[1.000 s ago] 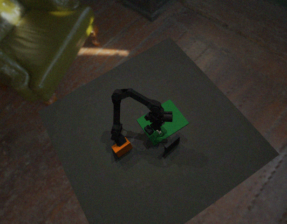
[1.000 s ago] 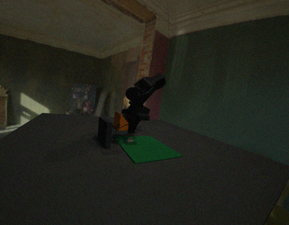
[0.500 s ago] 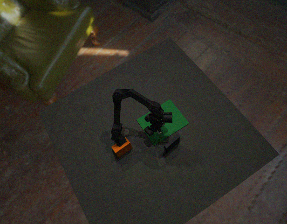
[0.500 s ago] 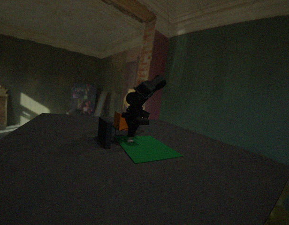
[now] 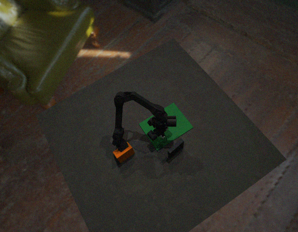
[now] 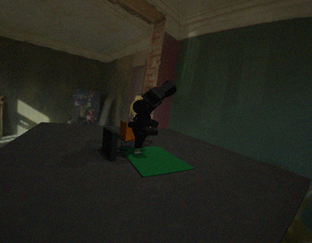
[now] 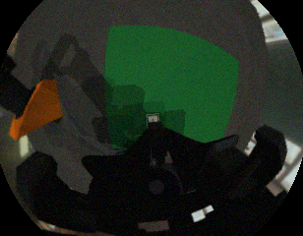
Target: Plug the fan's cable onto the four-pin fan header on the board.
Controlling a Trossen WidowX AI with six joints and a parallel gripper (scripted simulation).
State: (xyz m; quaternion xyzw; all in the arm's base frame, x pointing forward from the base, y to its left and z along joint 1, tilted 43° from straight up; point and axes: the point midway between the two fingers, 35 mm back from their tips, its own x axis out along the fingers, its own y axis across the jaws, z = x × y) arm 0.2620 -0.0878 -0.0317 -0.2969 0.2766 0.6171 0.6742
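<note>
Near one corner of a flat green rectangular board [image 5: 180, 122] [image 6: 161, 163] [image 7: 171, 74], one small pale fan header [image 6: 137, 152] [image 7: 152, 118], one black gripper [image 6: 138, 149] [image 7: 155, 132] directly over it, clenched on something too dark to identify, one upright black slab [image 5: 175, 149] [image 6: 109, 144] beside the board, no legible writing.

Looks black all along the arm [image 5: 143, 101] [image 6: 154, 96] [image 7: 11, 93], with slim links and rounded, bulky joints. Tapers to dark, narrow fingers [image 6: 139, 139]. Shows a bright orange block [image 5: 125, 154] [image 6: 127, 133] [image 7: 40, 105] at the foot.
</note>
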